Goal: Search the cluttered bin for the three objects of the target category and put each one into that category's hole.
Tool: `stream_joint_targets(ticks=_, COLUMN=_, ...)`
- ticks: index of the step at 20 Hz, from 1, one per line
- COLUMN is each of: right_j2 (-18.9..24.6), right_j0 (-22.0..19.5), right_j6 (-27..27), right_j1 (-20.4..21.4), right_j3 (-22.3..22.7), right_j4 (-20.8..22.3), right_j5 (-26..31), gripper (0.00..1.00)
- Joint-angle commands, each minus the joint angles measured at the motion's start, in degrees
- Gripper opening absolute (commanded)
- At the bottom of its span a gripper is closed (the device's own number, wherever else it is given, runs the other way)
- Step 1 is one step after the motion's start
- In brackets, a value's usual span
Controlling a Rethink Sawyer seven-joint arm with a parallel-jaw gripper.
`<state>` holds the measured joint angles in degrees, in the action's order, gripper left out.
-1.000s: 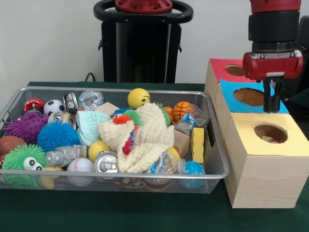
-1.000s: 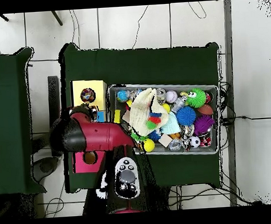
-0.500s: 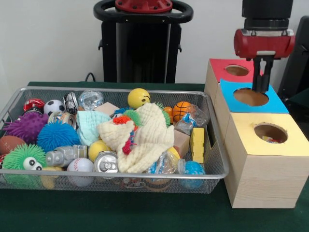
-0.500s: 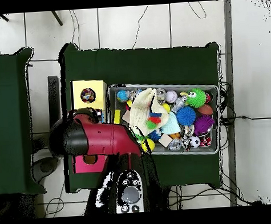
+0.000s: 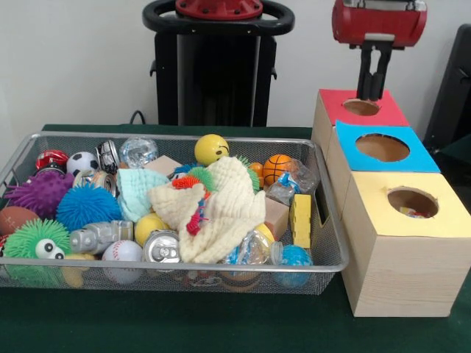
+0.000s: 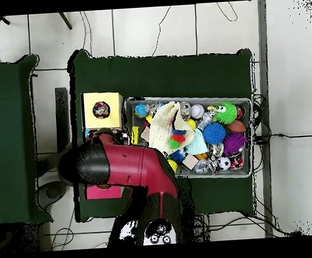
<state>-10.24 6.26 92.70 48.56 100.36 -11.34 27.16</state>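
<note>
The bin (image 5: 324, 234) is a silver wire mesh basket full of toys; it also shows in the overhead view (image 6: 186, 98). My gripper (image 5: 373, 90) hangs high above the blue-topped box, closed and empty. The hole (image 5: 412, 201) in the yellow-topped box is nearest the camera, and a spotted cloth piece (image 5: 413, 212) lies inside it, also seen from overhead (image 6: 101, 110). No spotted cloth shows plainly in the bin. A small red and coloured bit (image 5: 196, 219) sticks out of the cream cloth (image 5: 224, 209); I cannot tell what it is.
The blue-topped box (image 5: 423, 157) stands between the red and yellow ones. A pale blue cloth (image 5: 138, 193), spiky balls, cans, sport balls and plastic bottles fill the bin. In the overhead view my arm (image 6: 128, 169) covers the blue and red boxes.
My gripper has risen and drawn back to high over the blue box. Nothing in the bin has moved.
</note>
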Motion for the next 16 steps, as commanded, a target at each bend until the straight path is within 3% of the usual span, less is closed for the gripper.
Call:
stream_joint_targets(ticks=1, right_j2=-0.9, right_j0=-1.9, right_j6=6.0, right_j1=2.2, right_j3=2.0, right_j4=3.5, right_j5=5.9, gripper=0.0)
stream_joint_targets(ticks=16, right_j2=0.6, right_j0=-2.8, right_j6=5.6, right_j1=3.2, right_j3=4.8, right_j4=3.4, right_j5=4.6, gripper=0.0)
